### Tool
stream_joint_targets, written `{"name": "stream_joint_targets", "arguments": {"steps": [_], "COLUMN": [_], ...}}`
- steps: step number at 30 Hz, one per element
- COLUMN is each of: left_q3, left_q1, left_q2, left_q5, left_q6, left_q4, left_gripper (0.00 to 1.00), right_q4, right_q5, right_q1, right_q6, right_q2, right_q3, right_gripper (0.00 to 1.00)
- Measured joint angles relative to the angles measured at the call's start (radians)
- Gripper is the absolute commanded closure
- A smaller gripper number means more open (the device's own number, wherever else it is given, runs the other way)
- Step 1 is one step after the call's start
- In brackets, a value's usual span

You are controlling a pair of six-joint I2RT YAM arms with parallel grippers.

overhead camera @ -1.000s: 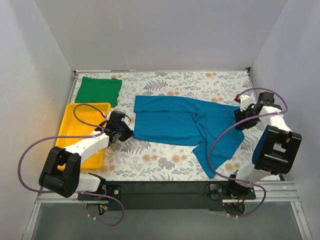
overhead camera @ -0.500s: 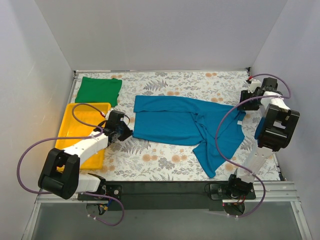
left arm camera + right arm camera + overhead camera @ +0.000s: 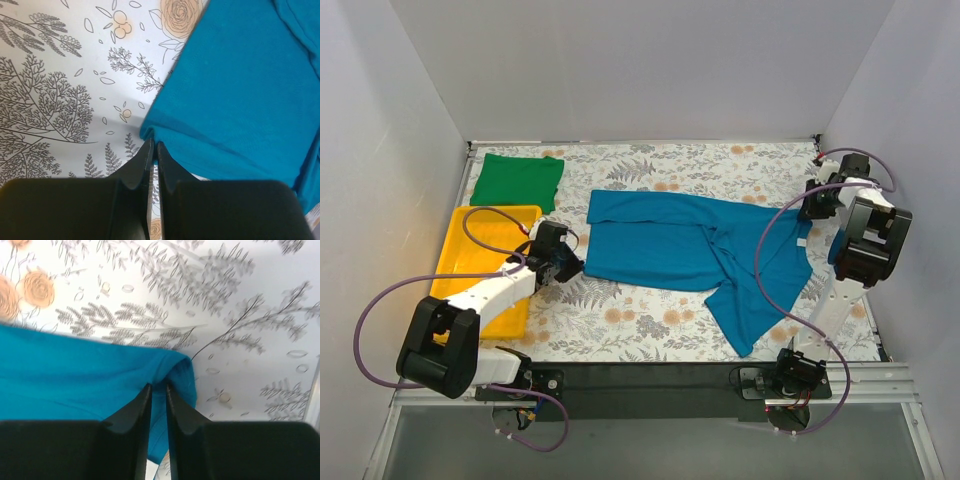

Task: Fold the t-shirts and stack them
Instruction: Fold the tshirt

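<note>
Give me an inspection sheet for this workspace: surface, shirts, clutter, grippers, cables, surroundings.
Surface: floral-patterned table, flat.
Job's things: teal t-shirt spread mid-table, far side folded over; green t-shirt folded at the far left corner.
Clutter: yellow tray at the left edge, partly under the left arm.
Grippers: left gripper shut on the teal t-shirt's near-left corner; right gripper closing on a bunched fold at its right edge.
Cables: purple cables loop by each arm; the right one crosses the teal t-shirt.
Surroundings: plain white walls.
</note>
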Motion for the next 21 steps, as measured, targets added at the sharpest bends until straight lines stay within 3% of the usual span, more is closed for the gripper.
{"name": "stream_joint_targets", "arguments": {"steps": [10,15,21], "left_q3": [0.000,0.004,0.016], "left_q1": [0.027,0.031,0.032], "left_q2": [0.000,0.001,0.005], "left_q5": [-0.018,-0.018,-0.019], "left_q6": [0.000,0.000,0.000], "left_q4": [-0.037,-0.052,-0.056], "left_gripper": [1.00,1.00,1.00], "right_q4": [-0.010,-0.029,-0.032], "right_q5": [0.043,0.053,0.052], "right_q1": [0.003,0.007,0.018], "right_q6": [0.002,-0.006,-0.056], "right_q2": [0.180,0.257,0.253], "right_q3": [0.279,0.400,0.395], "right_gripper": [0.79,0.75,0.54]}}
